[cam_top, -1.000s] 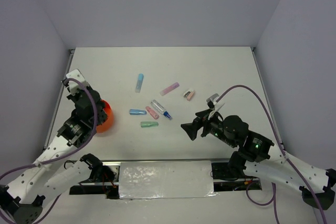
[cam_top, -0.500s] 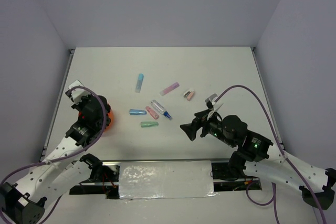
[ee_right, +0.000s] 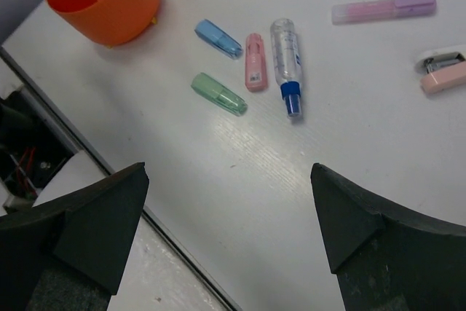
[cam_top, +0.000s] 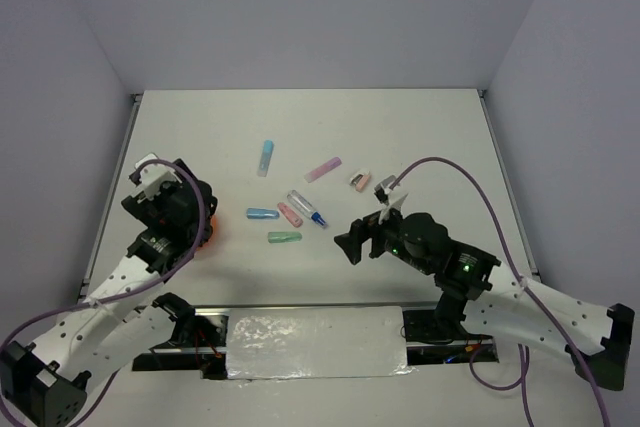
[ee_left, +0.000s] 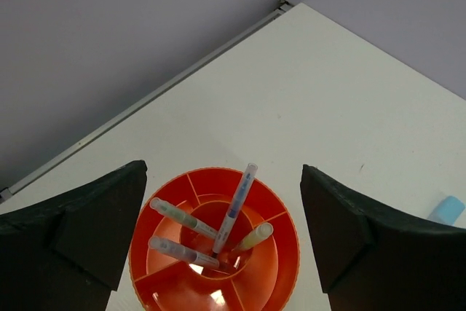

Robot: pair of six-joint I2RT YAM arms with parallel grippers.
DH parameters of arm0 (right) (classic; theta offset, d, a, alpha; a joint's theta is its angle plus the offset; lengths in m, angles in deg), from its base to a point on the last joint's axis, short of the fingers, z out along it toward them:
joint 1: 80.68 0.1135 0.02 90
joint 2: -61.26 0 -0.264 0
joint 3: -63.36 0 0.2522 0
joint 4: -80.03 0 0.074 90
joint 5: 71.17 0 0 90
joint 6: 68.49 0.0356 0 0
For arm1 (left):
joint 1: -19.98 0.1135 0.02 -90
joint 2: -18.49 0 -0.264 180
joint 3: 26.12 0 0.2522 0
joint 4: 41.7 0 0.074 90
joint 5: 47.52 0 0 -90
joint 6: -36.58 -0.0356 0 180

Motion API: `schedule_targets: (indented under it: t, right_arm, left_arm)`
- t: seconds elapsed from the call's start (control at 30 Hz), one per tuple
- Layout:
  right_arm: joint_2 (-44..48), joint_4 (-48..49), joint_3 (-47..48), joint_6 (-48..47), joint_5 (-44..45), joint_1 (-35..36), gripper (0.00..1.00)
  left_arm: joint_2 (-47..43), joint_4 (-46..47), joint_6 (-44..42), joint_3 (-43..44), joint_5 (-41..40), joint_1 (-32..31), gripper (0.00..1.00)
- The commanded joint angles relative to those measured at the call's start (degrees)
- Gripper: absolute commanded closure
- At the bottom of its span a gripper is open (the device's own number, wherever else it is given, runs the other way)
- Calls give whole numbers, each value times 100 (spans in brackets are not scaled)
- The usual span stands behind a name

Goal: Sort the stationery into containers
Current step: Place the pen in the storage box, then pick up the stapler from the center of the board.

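The orange cup [ee_left: 284,253] has divided compartments and holds several pens [ee_left: 234,209]. My left gripper [ee_left: 223,180] hangs open right above it with nothing between its fingers. From above, only a sliver of the cup [cam_top: 211,231] shows under my left gripper [cam_top: 197,219]. Loose stationery lies mid-table: a blue piece [ee_right: 218,38], a pink piece [ee_right: 254,61], a green piece [ee_right: 218,93], a clear blue-tipped pen [ee_right: 286,60], a pink highlighter [ee_right: 384,9] and a peach piece [ee_right: 444,71]. My right gripper [ee_right: 229,180] is open and empty, above the table near the green piece [cam_top: 284,237].
A light blue piece [cam_top: 265,158] lies farther back on the table. The table's near edge [ee_right: 145,213] with a metal rail runs just under my right gripper [cam_top: 348,245]. Grey walls close off the back and both sides.
My left gripper has swung over the orange cup and gone from shut to open. My right arm has shifted left, toward the loose pieces.
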Motion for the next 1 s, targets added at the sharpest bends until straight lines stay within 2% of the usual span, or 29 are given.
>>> schedule_targets:
  t: [0.0,0.13,0.27,0.33,0.37,0.5,0.57,0.73,0.87,0.97]
  right_arm:
    - [-575,12,244,160,369,7,0]
    - [-1321,449,175,222,99,-80,0]
    - [-1744,793,42,511,9,-387,0]
    - [-1982,855,16,835,97,-695,0]
    - [-2069,829,68,985,236,-774,0]
    - [-2719,-20,489,1960,1492,-1117,0]
    - [-3157,-268,850,2304,1889,-1442,0]
    - [-4476,-708,2033,2437,1995,-2127,0]
    - [-6012,-1130,3158,2489,1952,-2225,0]
    - [-6795,-1525,3873,2621,2065,-2243,0]
  left_arm:
    - [22,-693,601,558,172,27,1]
    - [22,-1219,768,997,812,27,1]
    - [-30,-1494,462,1558,1963,27,1]
    - [-66,-1451,93,1735,2903,27,1]
    - [-57,-1441,5,1806,3550,27,1]
    - [320,-1783,-241,2245,4914,10,1]
    - [417,-1951,-365,2439,5251,-69,1]
    - [181,-2092,-471,2448,5700,-289,1]
    - [-22,-2213,-629,2316,5973,-342,1]
    - [-92,-2276,-751,2255,6122,-360,1]
